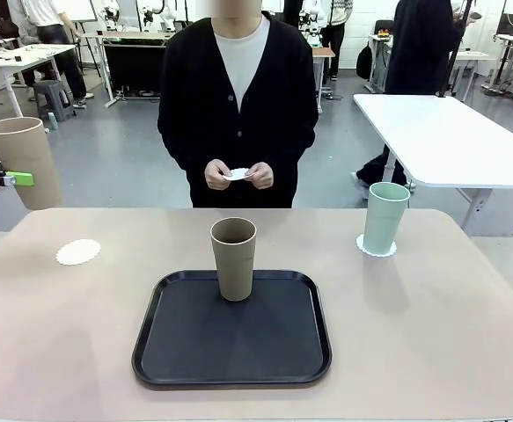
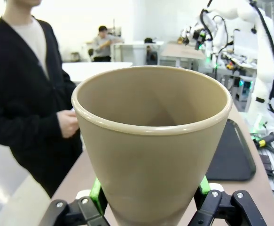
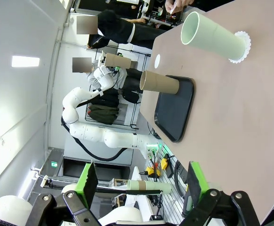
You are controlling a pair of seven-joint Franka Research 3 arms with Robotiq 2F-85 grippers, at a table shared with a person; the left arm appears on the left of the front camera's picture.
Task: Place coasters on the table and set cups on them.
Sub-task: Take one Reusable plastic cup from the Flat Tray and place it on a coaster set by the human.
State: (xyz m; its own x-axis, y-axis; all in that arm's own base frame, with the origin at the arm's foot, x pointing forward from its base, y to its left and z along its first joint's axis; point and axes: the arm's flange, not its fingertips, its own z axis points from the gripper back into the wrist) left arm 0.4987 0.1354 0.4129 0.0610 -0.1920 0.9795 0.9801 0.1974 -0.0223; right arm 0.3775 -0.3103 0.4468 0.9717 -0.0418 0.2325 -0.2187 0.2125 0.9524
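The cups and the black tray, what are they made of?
Middle beige cup and mint cup: probably matte plastic or fibre composite; dull, even colour, no glare. Black tray: likely moulded plastic; smooth raised rim with a faint sheen.

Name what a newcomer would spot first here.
The left gripper holds a beige-brown cup aloft by the table's left end, near a bare coaster. A second beige-brown cup stands on the black tray mid-table; the mint green cup sits on a coaster far right. The person holds a third coaster.
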